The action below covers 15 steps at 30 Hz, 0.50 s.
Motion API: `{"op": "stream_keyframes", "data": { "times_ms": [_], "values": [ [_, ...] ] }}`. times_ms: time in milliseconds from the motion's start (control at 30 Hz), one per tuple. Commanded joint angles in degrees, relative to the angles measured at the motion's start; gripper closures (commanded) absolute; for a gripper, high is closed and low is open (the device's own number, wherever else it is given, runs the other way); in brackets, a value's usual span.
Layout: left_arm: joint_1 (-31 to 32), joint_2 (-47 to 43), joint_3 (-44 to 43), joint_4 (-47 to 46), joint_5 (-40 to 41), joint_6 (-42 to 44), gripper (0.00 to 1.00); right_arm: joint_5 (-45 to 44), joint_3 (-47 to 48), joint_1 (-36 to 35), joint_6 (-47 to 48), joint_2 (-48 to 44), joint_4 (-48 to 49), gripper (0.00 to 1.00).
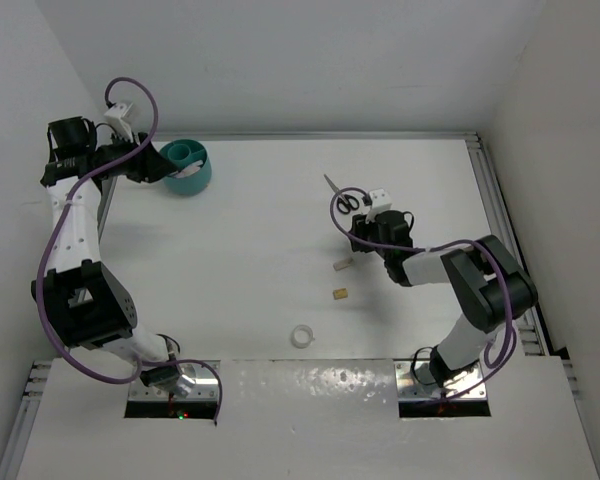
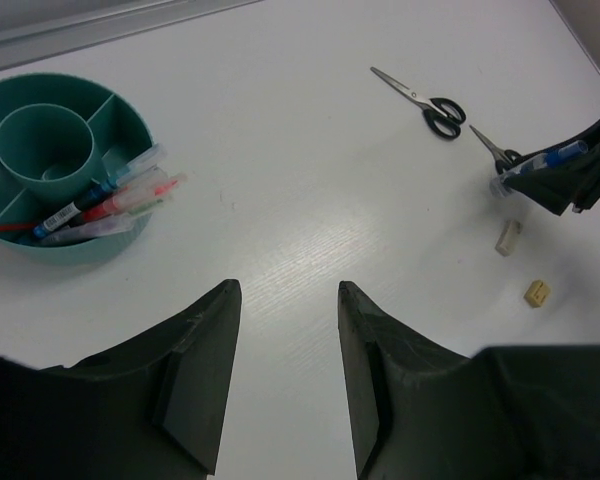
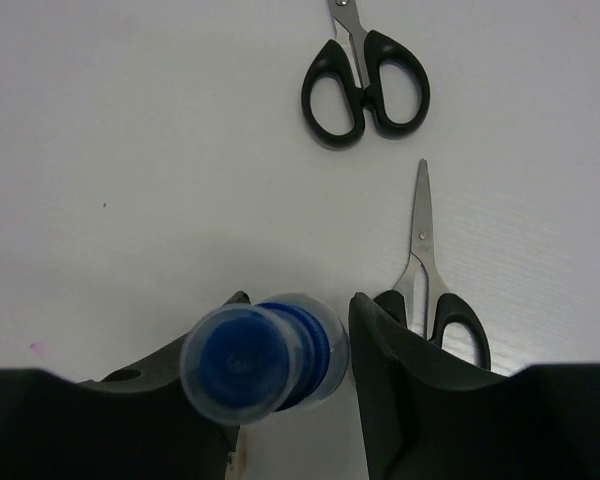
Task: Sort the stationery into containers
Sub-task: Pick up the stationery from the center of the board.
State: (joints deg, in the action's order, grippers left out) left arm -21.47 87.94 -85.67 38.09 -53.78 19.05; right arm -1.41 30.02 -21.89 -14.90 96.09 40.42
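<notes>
Right wrist view: clamping the glue bottle point(image 3: 255, 358) crosswise in the right pincer point(image 3: 300, 300), blue cap pointing up toward the lens. Needing to travel far left across the worktop point(image 1: 260, 230) to the teal cup point(image 1: 205, 172), sitting nearer the gaping, empty left pincer point(image 2: 288, 290).

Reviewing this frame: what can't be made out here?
Glue bottle: right wrist view shows only its capped end; the right end effector fingers hide the body, and whether they grip it.
Second scissors: handles cut off by a finger there; under the arm in the top view.
Teal organiser: cropped by the left wrist view's left edge.
</notes>
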Motion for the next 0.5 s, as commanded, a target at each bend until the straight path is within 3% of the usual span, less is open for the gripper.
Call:
{"op": "stream_keyframes", "data": {
  "times_ms": [0,100,233,467],
  "values": [
    [-0.7,0.0,0.2,-2.9,-1.5,-1.7,0.58,-0.6,2.6,-0.5,2.0,1.2,3.8,0.57],
    [-0.6,0.1,0.0,-2.6,-1.3,-1.5,0.58,-1.0,2.9,-0.5,2.5,1.7,4.0,0.64],
    [-0.6,0.4,0.1,-2.9,-1.7,-1.9,0.58,0.8,3.4,-0.6,3.9,2.2,3.6,0.85],
    [0.2,0.2,0.4,-3.6,-2.7,-3.0,0.58,1.1,3.8,-2.4,7.9,0.2,1.4,1.00]
  ]
}}
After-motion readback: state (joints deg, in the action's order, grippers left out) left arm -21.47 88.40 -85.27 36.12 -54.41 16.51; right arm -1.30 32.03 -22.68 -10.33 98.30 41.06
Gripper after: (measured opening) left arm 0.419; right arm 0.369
